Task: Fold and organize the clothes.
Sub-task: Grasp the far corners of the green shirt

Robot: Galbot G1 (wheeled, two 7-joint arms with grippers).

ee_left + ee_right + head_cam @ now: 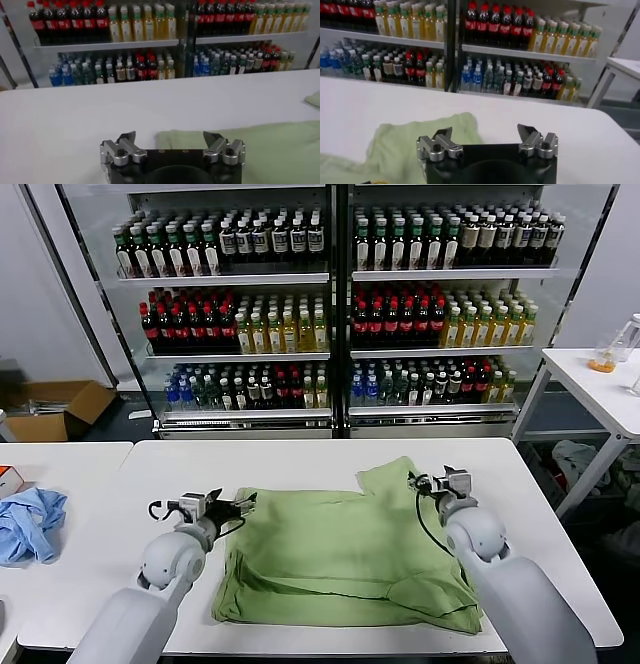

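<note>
In the head view, the green shirt lies partly folded on the white counter, one sleeve sticking out at the far right. It looks light, limp and likely to slump; pinching at an edge or corner seems best. The left pincer hovers at its left edge, the right pincer by the sleeve.

Left wrist view: released jaws, matte woven cloth just beyond.

Right wrist view: jaws spread, empty, above the soft creased sleeve.
</note>
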